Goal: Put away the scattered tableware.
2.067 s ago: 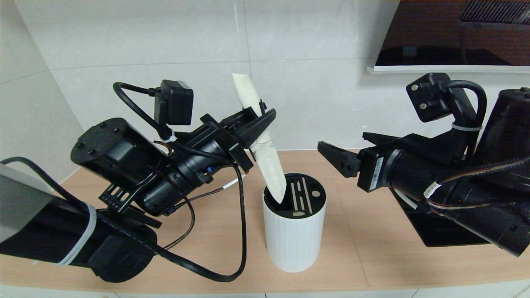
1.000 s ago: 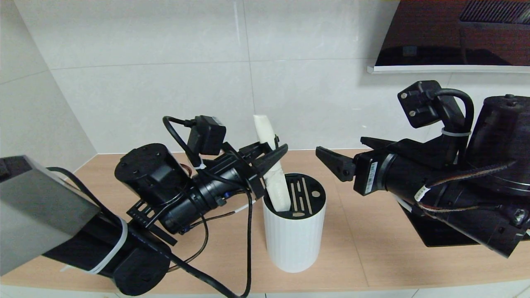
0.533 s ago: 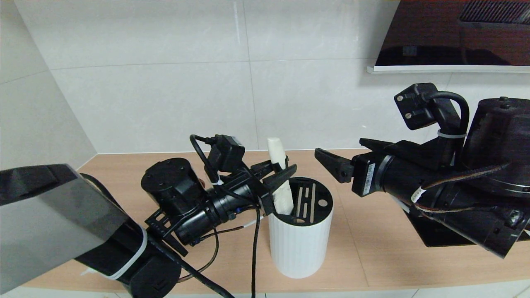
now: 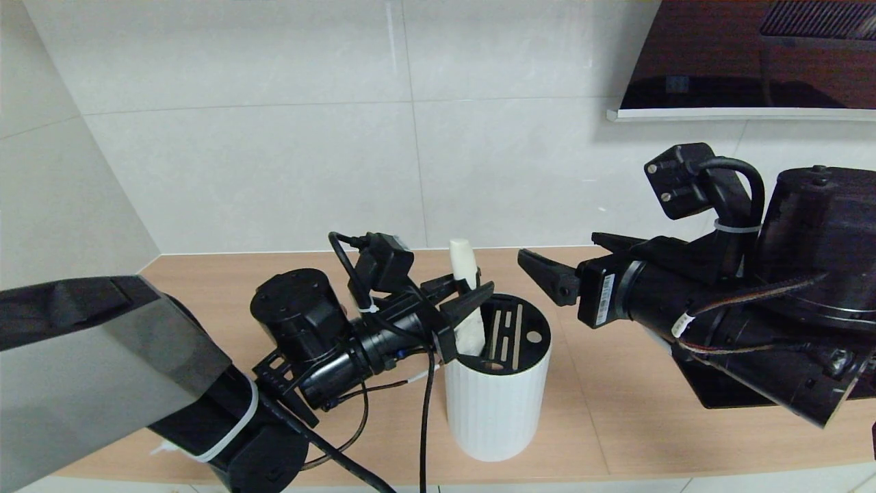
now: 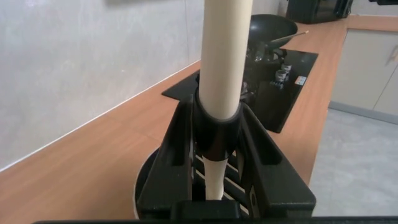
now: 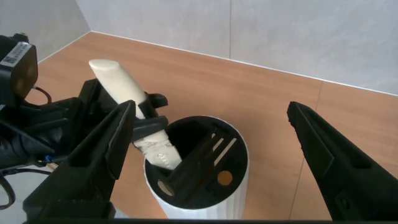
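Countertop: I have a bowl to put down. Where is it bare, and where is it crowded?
Bare: the strip of countertop between the holder and the cooktop, and the back-left corner by the wall. Crowded: above the holder, where the left gripper holds the knife and the right gripper hovers open.

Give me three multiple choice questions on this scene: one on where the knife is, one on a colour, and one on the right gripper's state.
1. Where is the blade of the knife relative to the knife holder?
A) lying flat beside it
B) down in its top
C) hanging in the air clear of it

2. What colour is the knife holder's ribbed wall?
A) white
B) black
C) brown

3. How are the fingers of the right gripper?
A) shut on the knife
B) shut on the knife holder
C) open, holding nothing

B: the blade runs down into the holder's black slotted top.
A: the ribbed wall is white.
C: the fingers stand apart beside the holder.
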### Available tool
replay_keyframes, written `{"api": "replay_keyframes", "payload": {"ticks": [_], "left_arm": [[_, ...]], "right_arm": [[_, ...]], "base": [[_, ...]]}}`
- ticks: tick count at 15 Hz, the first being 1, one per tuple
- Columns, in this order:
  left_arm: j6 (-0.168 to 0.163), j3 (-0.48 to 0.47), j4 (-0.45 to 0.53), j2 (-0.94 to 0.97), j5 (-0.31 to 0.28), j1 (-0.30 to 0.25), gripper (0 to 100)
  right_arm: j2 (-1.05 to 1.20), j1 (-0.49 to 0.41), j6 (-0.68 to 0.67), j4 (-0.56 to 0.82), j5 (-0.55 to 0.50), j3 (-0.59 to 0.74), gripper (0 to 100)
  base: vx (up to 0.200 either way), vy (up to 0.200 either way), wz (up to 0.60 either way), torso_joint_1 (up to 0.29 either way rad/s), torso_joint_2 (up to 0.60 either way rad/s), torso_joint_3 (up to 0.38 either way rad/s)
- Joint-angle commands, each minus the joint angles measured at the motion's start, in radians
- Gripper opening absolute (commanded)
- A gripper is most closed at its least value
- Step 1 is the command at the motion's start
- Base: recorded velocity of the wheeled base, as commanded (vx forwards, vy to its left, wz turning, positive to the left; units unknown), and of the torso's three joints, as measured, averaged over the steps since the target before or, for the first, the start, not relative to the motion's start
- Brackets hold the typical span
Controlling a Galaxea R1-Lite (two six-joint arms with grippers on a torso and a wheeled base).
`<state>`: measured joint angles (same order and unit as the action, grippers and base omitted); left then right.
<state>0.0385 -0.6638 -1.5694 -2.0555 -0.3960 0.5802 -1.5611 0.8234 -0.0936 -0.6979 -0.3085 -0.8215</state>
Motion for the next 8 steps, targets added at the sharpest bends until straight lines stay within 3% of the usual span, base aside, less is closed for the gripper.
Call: {"api": "replay_keyframes", "payload": {"ticks": [1, 8], "left_arm": [[0.001, 0.000, -0.001, -0.002, 0.000, 0.000, 100], [0.000, 0.001, -0.001, 0.006, 0.002, 0.003, 100]], "right_arm": [[-0.002, 0.000, 0.000, 0.000, 0.000, 0.001, 100], [-0.005, 0.000, 0.000, 0.000, -0.003, 0.001, 100]], "base": [[0.000, 0.000, 0.00, 0.000, 0.00, 0.000], [0.000, 0.000, 0.00, 0.000, 0.00, 0.000]]}}
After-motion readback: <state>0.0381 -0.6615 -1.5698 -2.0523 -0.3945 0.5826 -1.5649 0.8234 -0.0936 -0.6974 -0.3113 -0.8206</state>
